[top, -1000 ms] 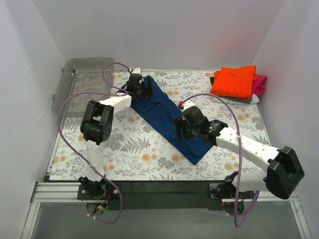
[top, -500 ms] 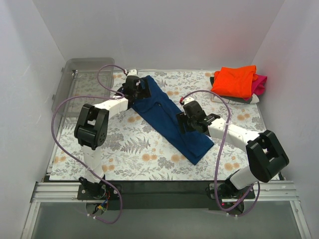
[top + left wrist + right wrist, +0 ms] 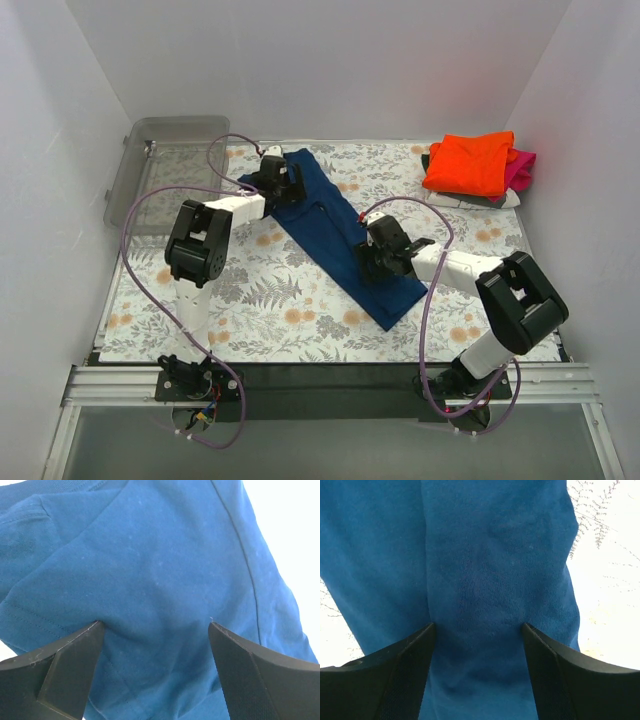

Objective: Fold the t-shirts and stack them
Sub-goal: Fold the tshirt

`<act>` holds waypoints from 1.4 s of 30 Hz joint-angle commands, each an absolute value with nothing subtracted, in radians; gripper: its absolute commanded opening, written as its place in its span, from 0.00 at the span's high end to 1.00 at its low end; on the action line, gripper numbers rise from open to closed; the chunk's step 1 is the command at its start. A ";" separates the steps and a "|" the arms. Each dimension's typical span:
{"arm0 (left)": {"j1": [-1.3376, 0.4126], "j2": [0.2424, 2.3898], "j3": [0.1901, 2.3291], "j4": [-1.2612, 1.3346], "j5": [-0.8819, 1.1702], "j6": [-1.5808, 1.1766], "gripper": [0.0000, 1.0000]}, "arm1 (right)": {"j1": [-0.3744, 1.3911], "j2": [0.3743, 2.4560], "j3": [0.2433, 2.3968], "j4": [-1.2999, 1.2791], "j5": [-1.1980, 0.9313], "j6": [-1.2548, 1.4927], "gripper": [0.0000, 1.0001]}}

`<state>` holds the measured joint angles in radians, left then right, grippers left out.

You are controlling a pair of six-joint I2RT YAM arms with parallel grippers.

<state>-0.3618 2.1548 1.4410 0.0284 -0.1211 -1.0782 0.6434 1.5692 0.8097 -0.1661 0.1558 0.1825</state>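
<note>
We're folding navy shirt (image 3: 330,225): both jaws sitting wide open on cloth, gripping nothing. Next needing pinch, then fold-over.

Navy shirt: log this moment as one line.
navy shirt: long diagonal strip | left tool: open over far end | right tool: open over near half | orange shirt: folded, far right

- White-shelled left arm (image 3: 240,205) and right arm (image 3: 455,268), each with chunky black joint housings (image 3: 197,245).
- Thin purple cables (image 3: 123,238) loop along both arms.
- Matte black wedge-shaped fingers (image 3: 55,675), faintly scuffed.
</note>
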 commanded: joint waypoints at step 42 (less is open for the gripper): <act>-0.465 2.381 1.960 -0.005 0.123 -0.977 0.21 | 0.836 1.373 0.785 -0.205 -0.014 0.364 0.36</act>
<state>-0.4557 2.5145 1.9709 0.0257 0.1135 -1.0096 0.8288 1.4223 0.7349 -0.1738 -0.0547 0.4034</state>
